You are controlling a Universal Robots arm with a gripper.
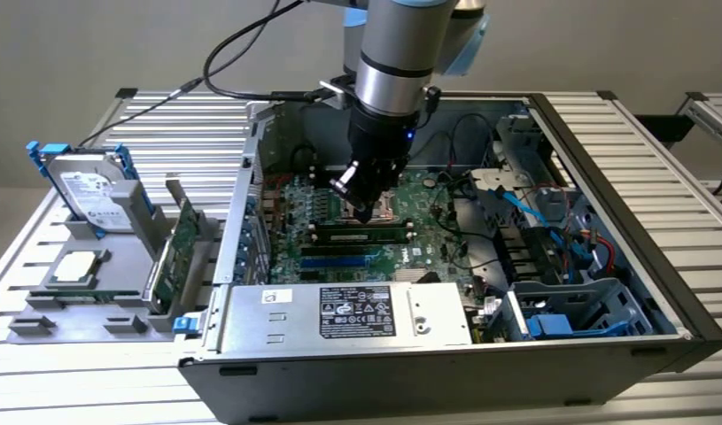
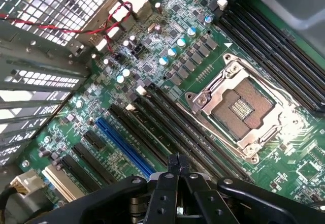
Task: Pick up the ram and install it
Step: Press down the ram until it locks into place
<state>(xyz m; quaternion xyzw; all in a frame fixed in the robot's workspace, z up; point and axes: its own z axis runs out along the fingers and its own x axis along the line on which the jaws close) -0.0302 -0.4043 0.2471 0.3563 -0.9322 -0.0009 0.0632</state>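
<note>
The ram (image 1: 361, 235), a narrow green stick with dark chips, lies along a memory slot on the motherboard (image 1: 426, 217), inside the open computer case (image 1: 626, 190). My gripper (image 1: 364, 211) hangs straight over the middle of the stick, tips close above it; contact cannot be told. In the wrist view the gripper (image 2: 176, 164) is shut with nothing between its black fingers (image 2: 165, 183). It points down at the row of long black memory slots (image 2: 167, 125) beside the empty processor socket (image 2: 244, 107).
A power supply (image 1: 349, 310) fills the case's front and a drive cage (image 1: 568, 314) with blue cables sits at the exterior view's right. Outside the case, at that view's left, a grey rack holds a broad green expansion card (image 1: 172, 252), a hard drive (image 1: 87, 190) and a processor (image 1: 77, 266).
</note>
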